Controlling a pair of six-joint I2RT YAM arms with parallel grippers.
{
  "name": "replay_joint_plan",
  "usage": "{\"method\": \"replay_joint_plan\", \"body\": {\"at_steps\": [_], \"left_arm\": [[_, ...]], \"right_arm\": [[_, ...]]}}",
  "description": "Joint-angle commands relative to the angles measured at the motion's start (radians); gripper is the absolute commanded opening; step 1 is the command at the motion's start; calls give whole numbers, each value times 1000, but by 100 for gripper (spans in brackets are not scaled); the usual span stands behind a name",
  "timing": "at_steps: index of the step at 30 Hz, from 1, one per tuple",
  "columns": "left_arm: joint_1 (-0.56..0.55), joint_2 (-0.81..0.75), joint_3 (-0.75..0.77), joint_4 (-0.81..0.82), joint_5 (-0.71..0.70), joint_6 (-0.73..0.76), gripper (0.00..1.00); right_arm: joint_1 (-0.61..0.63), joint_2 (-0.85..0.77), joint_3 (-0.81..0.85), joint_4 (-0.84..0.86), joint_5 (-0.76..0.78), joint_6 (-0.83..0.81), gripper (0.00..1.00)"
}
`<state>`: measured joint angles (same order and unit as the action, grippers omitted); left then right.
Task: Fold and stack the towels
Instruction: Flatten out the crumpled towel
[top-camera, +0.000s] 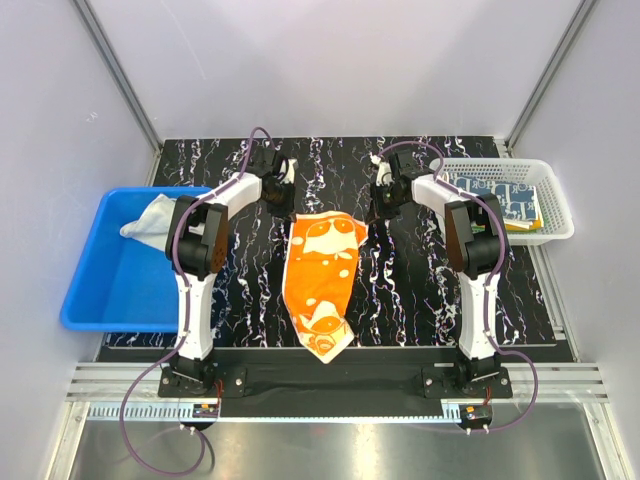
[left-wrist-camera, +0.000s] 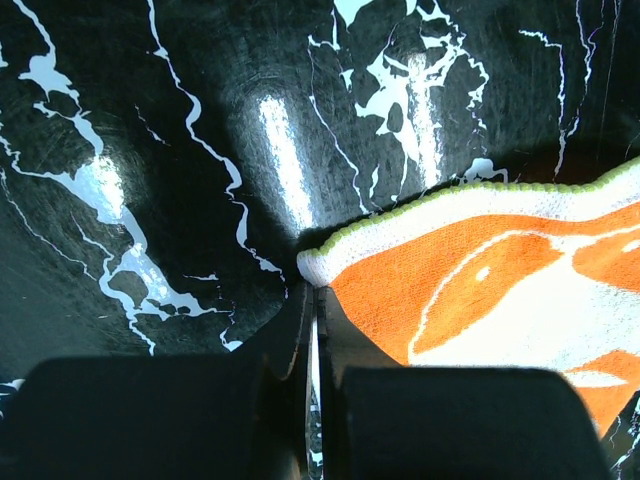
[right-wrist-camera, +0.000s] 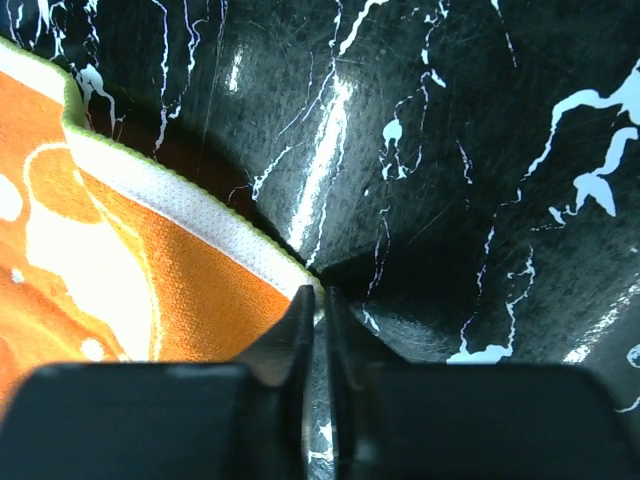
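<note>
Black left jaws fill the bottom of the left wrist view, closed to a thin slit and pinching the cream, green-stitched corner of the fox towel (left-wrist-camera: 480, 290); the cloth runs off to the right of frame. Right jaws look the same in the right wrist view, clamped on the other far corner, with the cloth spreading to the left.

Top view: the towel sits at frame centre with its long axis top to bottom. Its wide end is at upper centre, between the two arms. The narrow end points to lower centre, with the tip curled, close to the bench (top-camera: 420, 290) edge. Bench is black with white marbling and glossy glare. Blue bin (top-camera: 100, 290) at left holds a whitish cloth (top-camera: 150, 218). Mesh basket (top-camera: 560, 215) at upper right holds a folded navy-pattern towel (top-camera: 505, 198). Plain grey walls (top-camera: 60, 120) all round.
</note>
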<state>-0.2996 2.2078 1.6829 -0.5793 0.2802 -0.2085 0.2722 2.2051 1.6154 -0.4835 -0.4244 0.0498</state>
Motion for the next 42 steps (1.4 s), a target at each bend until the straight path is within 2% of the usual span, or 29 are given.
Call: {"method": "replay_joint_plan", "body": {"at_steps": [1,2,6,10,14,17,23,26,29,36,42], "left_arm": [[2,27,18,-56,-21,15,0],[2,24,18,-57,-22,15,0],[2,0,37,-79,-13,12,0],[2,-101,37,-120,-3,-2,0],[-7,-333,-21,-105,-21,-9,0],[-10,-478,-43,-62,20,-14,0],[-19,-614,89,-79,57,-38,0],[-52,-683,152,-100,59,-16,0],[-119,-781,152,-100,4,35,0],[-255,-979,89,-117,-74,54,0],[-345,-1080,72,-105,-64,9,0]], "right_arm": [[5,30,-20,-44,36,-11,6],[4,28,-3,-55,45,-19,0],[4,4,46,-116,104,-25,0],[2,-163,28,-156,165,-2,0],[5,-356,-40,-193,246,-4,0],[5,-494,-37,-210,312,-24,0],[5,-676,96,-207,395,-31,0],[4,-745,172,-227,372,-15,0],[7,-846,163,-222,333,1,0],[7,-1191,-11,-184,256,-39,0],[7,-1392,-113,-144,201,-62,0]]}}
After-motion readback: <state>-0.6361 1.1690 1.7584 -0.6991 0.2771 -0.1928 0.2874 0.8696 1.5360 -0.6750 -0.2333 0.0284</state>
